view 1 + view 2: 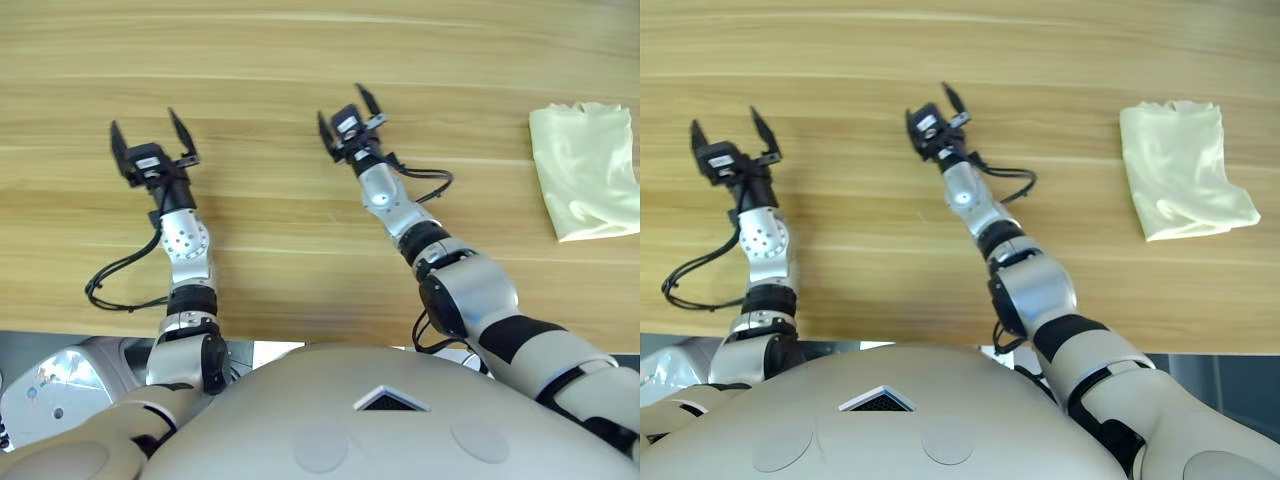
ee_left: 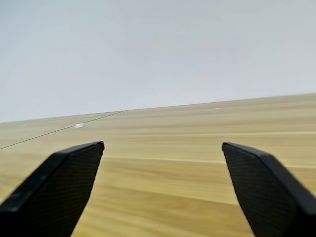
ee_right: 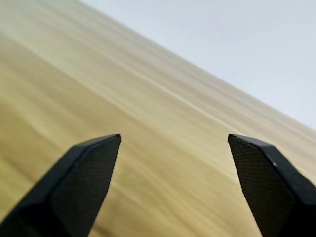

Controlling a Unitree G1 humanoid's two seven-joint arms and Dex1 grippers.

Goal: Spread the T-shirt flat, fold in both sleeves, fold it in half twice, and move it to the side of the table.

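The left gripper point(image 2: 163, 144) has its fingers point(image 2: 64, 187) cut off at the picture's edge. A pale speck point(image 2: 79, 125) beyond them is too small to tell

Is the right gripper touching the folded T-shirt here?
Apart. The left eye view shows a wide stretch of table between the open right gripper and the T-shirt lying off to its right.

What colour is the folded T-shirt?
Pale yellow, plain; T-shirt shows best in the right eye view.
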